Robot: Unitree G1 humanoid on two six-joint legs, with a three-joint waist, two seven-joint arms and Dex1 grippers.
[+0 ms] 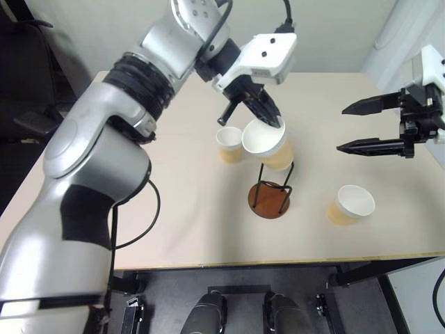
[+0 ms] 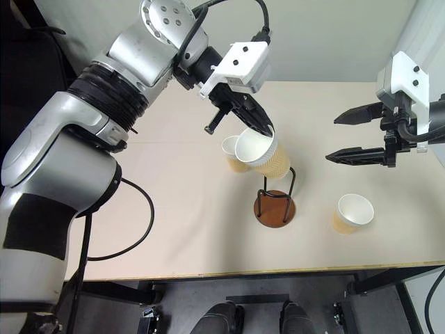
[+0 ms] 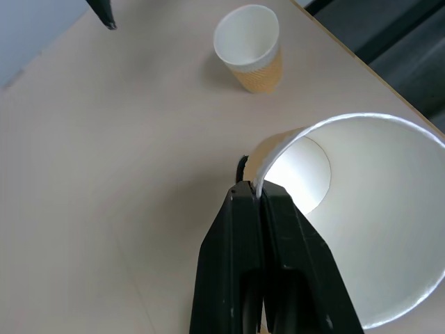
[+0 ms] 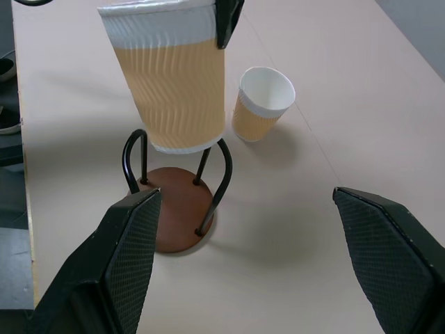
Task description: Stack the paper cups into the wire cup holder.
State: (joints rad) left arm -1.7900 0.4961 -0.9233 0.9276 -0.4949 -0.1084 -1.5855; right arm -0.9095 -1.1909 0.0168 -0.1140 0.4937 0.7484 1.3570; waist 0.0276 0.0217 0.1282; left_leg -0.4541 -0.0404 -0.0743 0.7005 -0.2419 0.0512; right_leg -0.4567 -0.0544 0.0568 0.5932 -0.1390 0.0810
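My left pincer (image 1: 268, 111) is clamped shut on the rim of a paper cup (image 1: 270, 145), which hangs tilted just above the wire cup holder (image 1: 270, 197), base over the wire loops. The cup's long axis leans off upright, so I judge it must straighten before lowering. My right pincer (image 1: 372, 125) waits wide open and empty, right of the holder.

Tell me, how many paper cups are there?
3: one held in the left hand above the wire holder, one cup standing behind it, one cup to its right.
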